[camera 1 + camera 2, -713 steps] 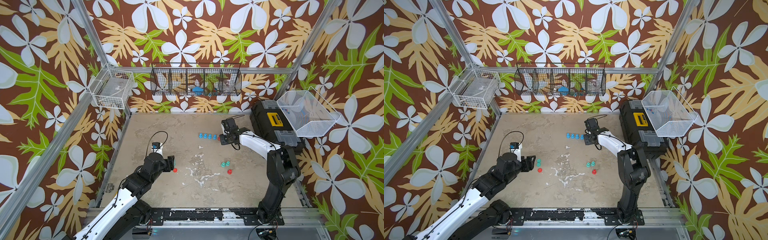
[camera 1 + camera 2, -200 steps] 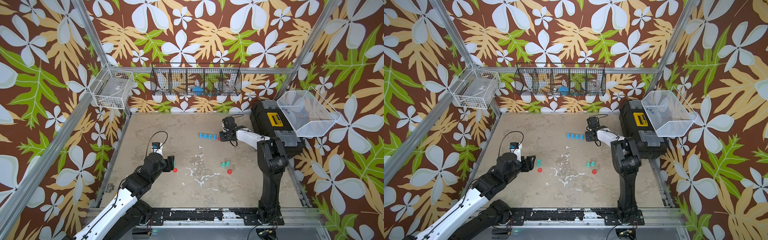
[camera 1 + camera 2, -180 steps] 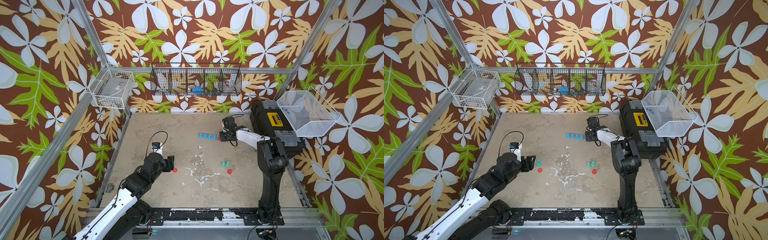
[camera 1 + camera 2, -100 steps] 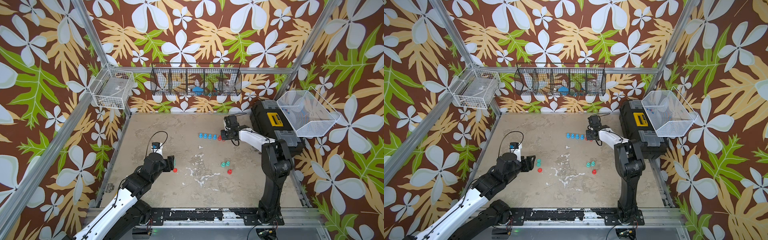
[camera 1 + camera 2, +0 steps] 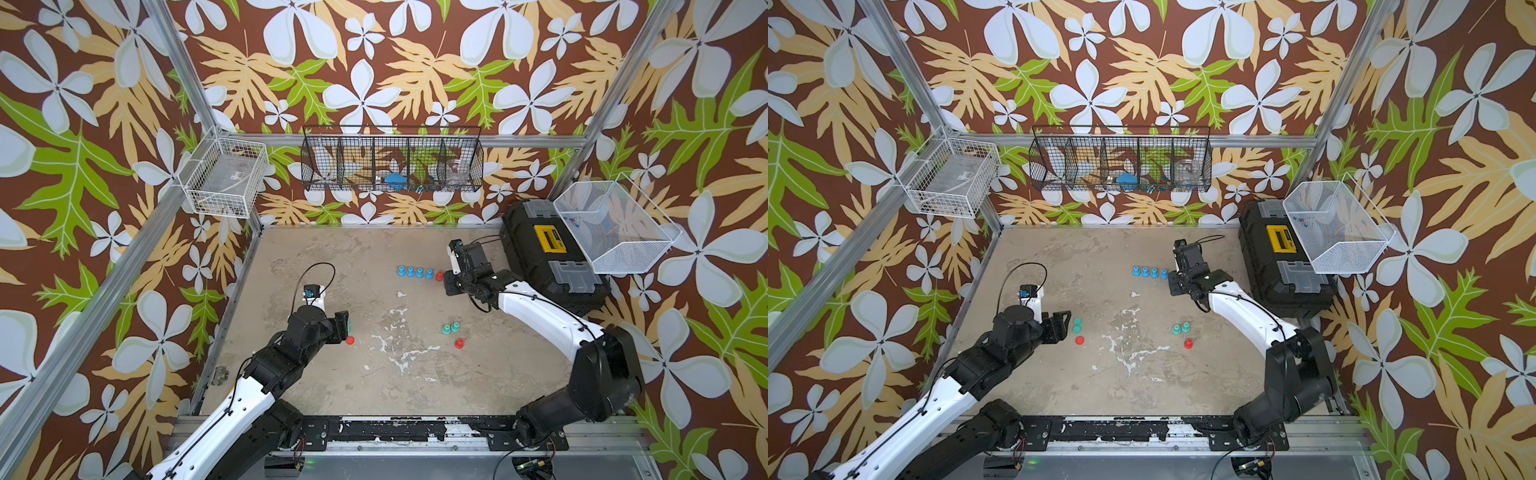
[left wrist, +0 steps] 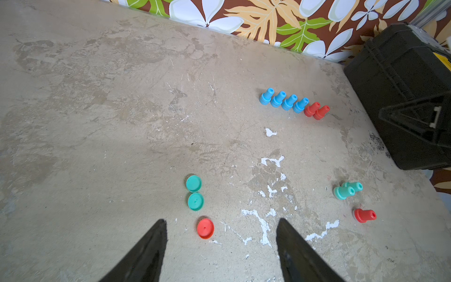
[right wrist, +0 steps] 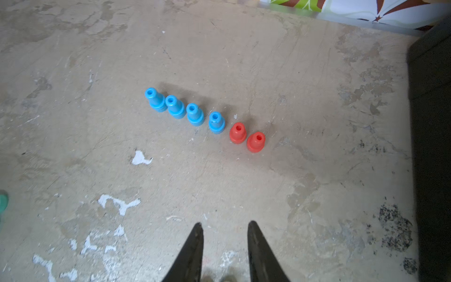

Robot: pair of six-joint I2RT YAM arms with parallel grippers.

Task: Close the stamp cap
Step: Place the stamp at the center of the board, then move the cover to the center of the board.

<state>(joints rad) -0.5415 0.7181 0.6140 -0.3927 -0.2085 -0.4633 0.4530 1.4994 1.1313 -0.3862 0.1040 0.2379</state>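
Score so far, by my reading: six stamps stand shoulder to shoulder in a row, four blue stamps (image 7: 195, 114) and two red stamps (image 7: 238, 133), and they look capped and finished. Three jobs are left, I'd say. A red cap (image 6: 205, 228) and two teal caps (image 6: 195, 201) lie loose on the table (image 6: 97, 122), while one red stamp (image 6: 364, 215) and two teal stamps (image 6: 343, 192) wait with no caps on.

Left gripper (image 6: 221, 220) now: fingers spread fairly wide, nothing in them. The red cap sits right off the fingertips, in line with the gap but nearer one finger than the other, and untouched. The teal caps, touching each other, lie just beyond it. The red cap looks like the next pick. Its partner, the lone red stamp, is well apart from this gripper, out ahead and toward the robot's right, with the teal stamps just past it.

Right gripper (image 7: 225, 223): fingers narrow, a slim gap with bare table showing through, holding nothing. The finished row lies ahead of its fingertips, the red pair nearest and clear of any contact. In both top views the three uncapped stamps sit well back from this gripper, beside its white forearm and nearer the robot's base than the fingertips are.
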